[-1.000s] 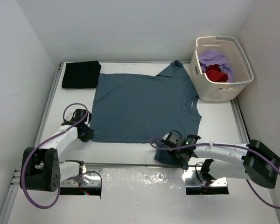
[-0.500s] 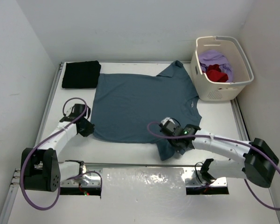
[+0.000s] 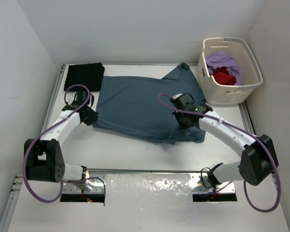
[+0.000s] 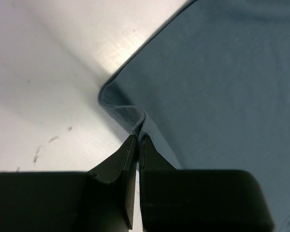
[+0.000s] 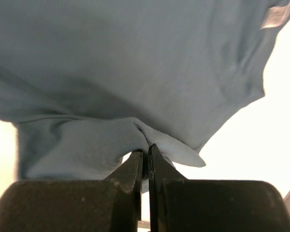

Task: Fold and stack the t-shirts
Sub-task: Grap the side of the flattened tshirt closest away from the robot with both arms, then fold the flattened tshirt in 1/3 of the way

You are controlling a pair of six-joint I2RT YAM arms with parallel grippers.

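The teal-blue t-shirt (image 3: pixel 135 104) lies spread across the middle of the table, its near part lifted and drawn back over itself. My left gripper (image 3: pixel 91 117) is shut on its near-left hem corner; in the left wrist view the gripper (image 4: pixel 139 138) pinches a fold of the teal cloth (image 4: pixel 222 72). My right gripper (image 3: pixel 181 113) is shut on the near-right edge; in the right wrist view the gripper (image 5: pixel 146 152) holds a bunched fold of the shirt (image 5: pixel 135 58). A folded black t-shirt (image 3: pixel 83 76) lies at the far left. The lavender t-shirt (image 3: pixel 221 61) and the red t-shirt (image 3: pixel 225 78) sit in the basket.
The cream laundry basket (image 3: pixel 222 96) stands at the far right corner. White walls close in the table (image 3: pixel 130 154) on the left, the back and the right. Purple cables loop off both arms.
The right gripper has shut on the shirt's near-right sleeve. Both grippers have moved toward the far side, carrying the shirt's near edge up and over its middle.
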